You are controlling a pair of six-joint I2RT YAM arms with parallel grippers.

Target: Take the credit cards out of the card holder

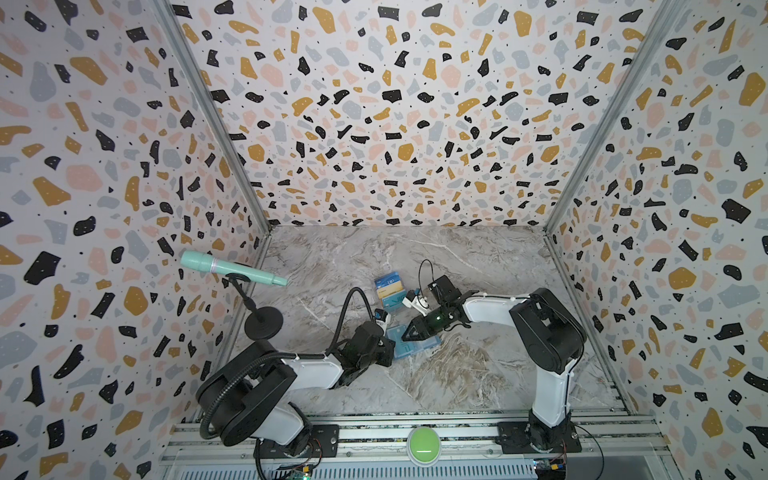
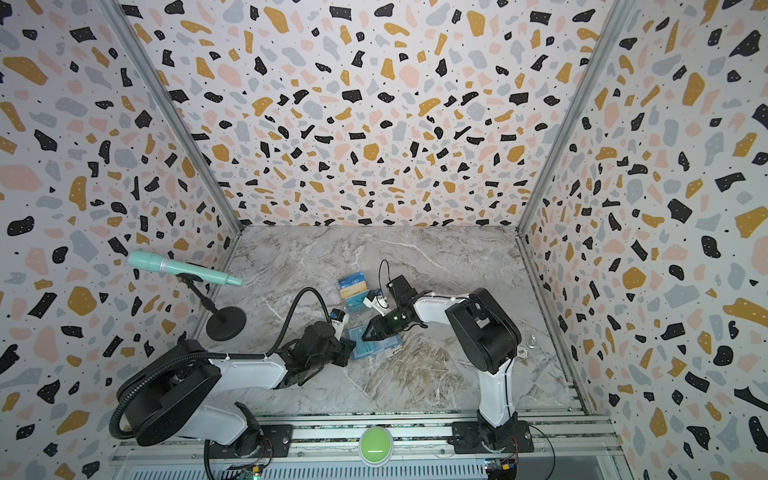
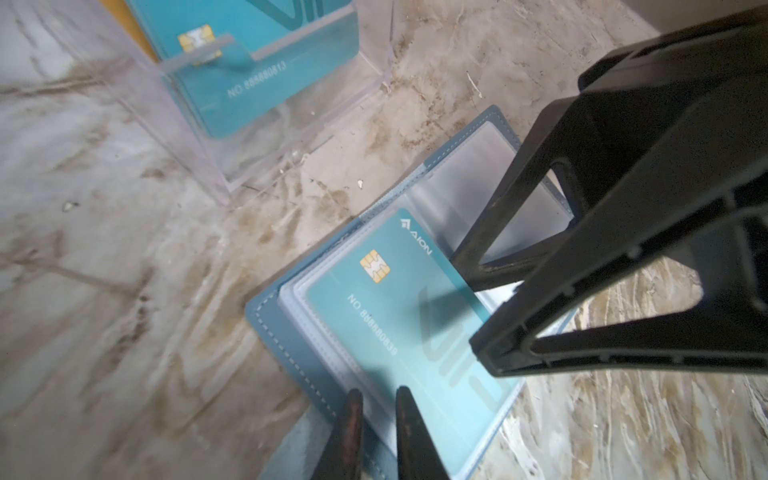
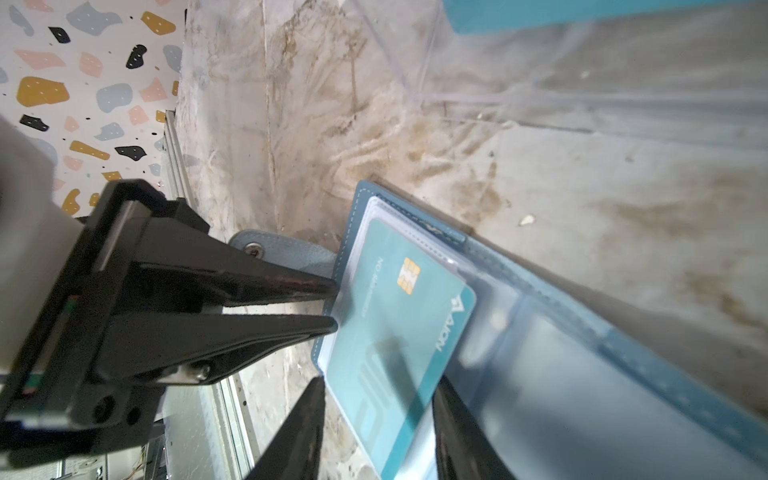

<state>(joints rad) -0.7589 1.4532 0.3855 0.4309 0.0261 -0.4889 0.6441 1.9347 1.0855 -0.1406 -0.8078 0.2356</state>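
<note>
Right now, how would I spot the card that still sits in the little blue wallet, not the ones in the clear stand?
Find the marble tabletop and the dusty-blue leather-like wallet lying open between the two arms. On its left page lies a teal plastic card with a gold chip, partly slid out of its clear sleeve. Unlike the cards upright in the clear acrylic stand, it lies flat.

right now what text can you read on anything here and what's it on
"AION": card in the open card holder, beside its chip.
"NO 888880839": same card, last digits blurred.
"VIP": large pale letters on that card, partly under the right gripper.
"NO 888880813": teal card in the clear stand, slightly blurred.
Stand cards in both top views: too small to read.
</note>
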